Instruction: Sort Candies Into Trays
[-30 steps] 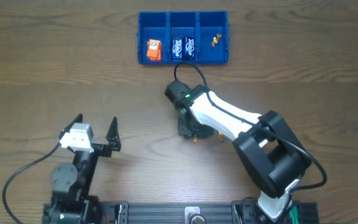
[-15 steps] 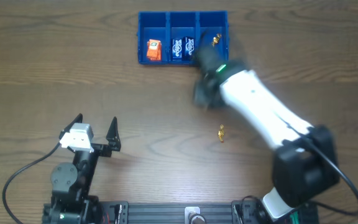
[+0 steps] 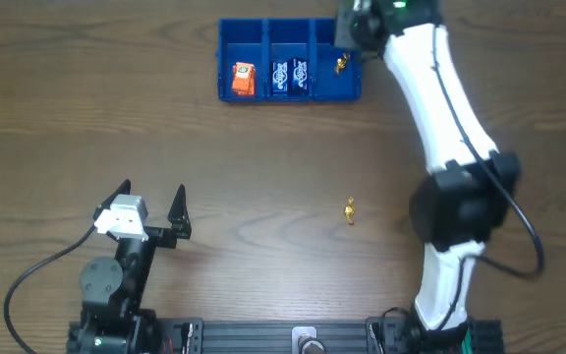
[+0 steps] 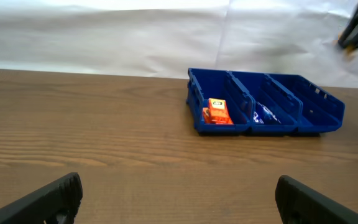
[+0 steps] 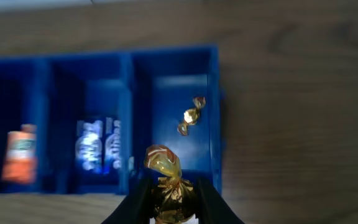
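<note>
Below, a brown wood-grain bench (image 3: 165, 128), matte, with fine streaks running across the top view. Behind its far edge, in the left wrist view, a plain white backdrop (image 4: 104, 31), faintly creased like paper or sheeting.

Near the far edge of the bench, a blue plastic tray (image 3: 289, 22) of three narrow compartments side by side, with thin upright walls. In its left compartment, an orange boxy candy packet (image 3: 244, 79). In the middle one, two dark blue wrapped candies (image 3: 289, 73) with pale print. In the right one, a small gold foil candy (image 3: 341, 65) with twisted ends, crinkled and shiny.

Above that right compartment, the right pincer (image 5: 171, 200) on its white arm (image 3: 440, 88), black fingers closed narrowly around a second gold foil-wrapped candy (image 5: 165, 174), the twisted top of the wrapper sticking out beyond the fingertips. Judged from the right wrist view, held over the near end of the compartment, clear of the candy lying inside.

Out on the open bench, well apart from the tray and nearer the arm bases, a third gold twisted candy (image 3: 350, 209), alone.

At the left, the left pincer (image 3: 152, 189) spread wide, nothing between its black tapered fingers, over bare wood and well apart from the tray.
</note>
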Action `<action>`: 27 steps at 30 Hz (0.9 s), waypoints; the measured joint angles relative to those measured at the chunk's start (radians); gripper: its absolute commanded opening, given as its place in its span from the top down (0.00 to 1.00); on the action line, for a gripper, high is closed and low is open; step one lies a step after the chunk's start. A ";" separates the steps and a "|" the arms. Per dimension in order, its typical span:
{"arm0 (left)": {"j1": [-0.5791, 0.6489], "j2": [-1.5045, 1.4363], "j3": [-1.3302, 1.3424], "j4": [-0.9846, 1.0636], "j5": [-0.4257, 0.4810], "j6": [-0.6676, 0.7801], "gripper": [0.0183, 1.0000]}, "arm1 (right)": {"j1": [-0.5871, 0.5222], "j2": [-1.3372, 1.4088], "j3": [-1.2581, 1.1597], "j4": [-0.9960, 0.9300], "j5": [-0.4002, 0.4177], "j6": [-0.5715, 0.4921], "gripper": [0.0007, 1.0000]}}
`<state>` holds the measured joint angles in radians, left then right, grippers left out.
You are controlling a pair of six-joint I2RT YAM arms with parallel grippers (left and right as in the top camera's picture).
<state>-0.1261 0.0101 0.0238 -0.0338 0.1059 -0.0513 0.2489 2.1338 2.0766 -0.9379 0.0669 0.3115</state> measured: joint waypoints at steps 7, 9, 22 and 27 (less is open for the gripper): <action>0.000 0.000 0.000 0.000 0.000 0.000 0.00 | 0.000 0.117 0.000 0.079 0.000 -0.034 0.56; 0.000 0.000 0.000 0.000 0.000 0.000 0.00 | 0.000 0.117 0.000 0.088 0.000 -0.042 0.44; 0.000 0.000 0.000 0.000 0.000 0.000 0.00 | 0.006 -0.188 -0.161 0.023 -0.001 -0.050 0.37; 0.000 0.000 0.000 0.000 0.000 0.000 0.00 | 0.042 -0.577 -0.465 -0.053 0.000 -0.025 0.34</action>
<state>-0.1261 0.0105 0.0238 -0.0338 0.1062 -0.0513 0.2909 1.5570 1.6119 -0.9913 0.0673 0.2867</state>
